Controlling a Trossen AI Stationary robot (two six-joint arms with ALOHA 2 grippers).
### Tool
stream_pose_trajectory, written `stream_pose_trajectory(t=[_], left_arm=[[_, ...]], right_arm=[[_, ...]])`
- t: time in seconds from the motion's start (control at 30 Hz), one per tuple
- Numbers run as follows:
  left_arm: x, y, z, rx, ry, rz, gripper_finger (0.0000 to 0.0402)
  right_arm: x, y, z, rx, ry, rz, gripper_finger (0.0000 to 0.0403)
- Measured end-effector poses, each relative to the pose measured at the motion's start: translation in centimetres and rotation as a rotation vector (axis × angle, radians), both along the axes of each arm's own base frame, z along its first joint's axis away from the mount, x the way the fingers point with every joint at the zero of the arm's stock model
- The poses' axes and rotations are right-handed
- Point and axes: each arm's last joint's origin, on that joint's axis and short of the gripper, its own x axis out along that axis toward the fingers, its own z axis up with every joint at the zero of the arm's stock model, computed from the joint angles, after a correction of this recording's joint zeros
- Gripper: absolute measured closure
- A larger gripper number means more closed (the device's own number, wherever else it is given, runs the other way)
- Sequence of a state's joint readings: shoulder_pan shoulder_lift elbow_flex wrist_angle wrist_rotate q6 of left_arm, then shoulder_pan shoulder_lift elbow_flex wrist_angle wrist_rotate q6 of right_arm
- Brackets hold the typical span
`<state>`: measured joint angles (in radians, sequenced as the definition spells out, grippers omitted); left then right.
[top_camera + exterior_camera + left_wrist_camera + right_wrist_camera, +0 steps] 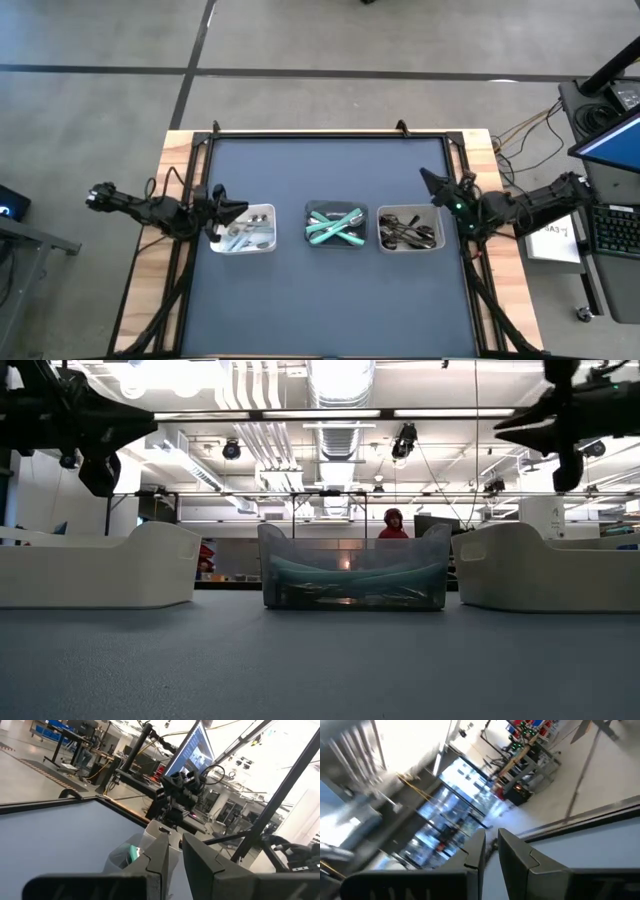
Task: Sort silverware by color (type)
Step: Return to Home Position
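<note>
silverware [335, 227] is seen only inside the three bins set in a row across the middle of the table [330, 170]: light blue pieces [245, 232] in the left bin [272, 212], teal pieces [335, 227] in the middle bin [307, 210], dark pieces [408, 232] in the right bin [441, 228]. every piece in view lies in a bin, so the sorting is judged to be done, and the step in hand is judged to be the return to the rest pose.

the left gripper [240, 211] is held raised over the left edge of the left bin. the right gripper [426, 178] is held raised just beyond the far right corner of the right bin. neither is touching a bin or a piece.

in the left wrist view the fingers [160, 860] are seen drawn together with only a thin slit between them, and nothing is held. the same is seen of the right arm's fingers [517, 865] in its own wrist view: a thin slit, nothing gripped.

the next move is judged to call for little care: each arm is to be folded outward and away from the bins, with the grippers kept high enough that no rim is clipped.
</note>
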<state>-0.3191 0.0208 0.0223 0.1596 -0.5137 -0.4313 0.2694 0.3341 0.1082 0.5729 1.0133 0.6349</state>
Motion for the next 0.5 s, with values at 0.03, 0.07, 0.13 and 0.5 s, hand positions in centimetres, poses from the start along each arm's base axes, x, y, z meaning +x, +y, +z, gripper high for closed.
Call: stream_pose_trajectory(t=[0.03,0.07,0.13,0.5], left_arm=[[0.0,0.0,0.0,0.000,0.001,0.000,0.0363],[0.0,0.0,0.0,0.001,0.003,0.000,0.0363],[0.1,0.0,-0.1,0.002,0.007,0.000,0.0363],[0.3,-0.1,-0.3,0.012,0.038,0.000,0.0363]], right_arm=[[-0.3,-0.1,-0.2,0.005,-0.018,0.001,0.0360],[-0.7,-0.2,-0.4,0.010,-0.038,0.003,0.0360],[-1.3,-0.3,-0.7,0.022,-0.079,0.003,0.0360],[-2.5,-0.7,-1.5,0.043,-0.153,0.002,0.0360]])
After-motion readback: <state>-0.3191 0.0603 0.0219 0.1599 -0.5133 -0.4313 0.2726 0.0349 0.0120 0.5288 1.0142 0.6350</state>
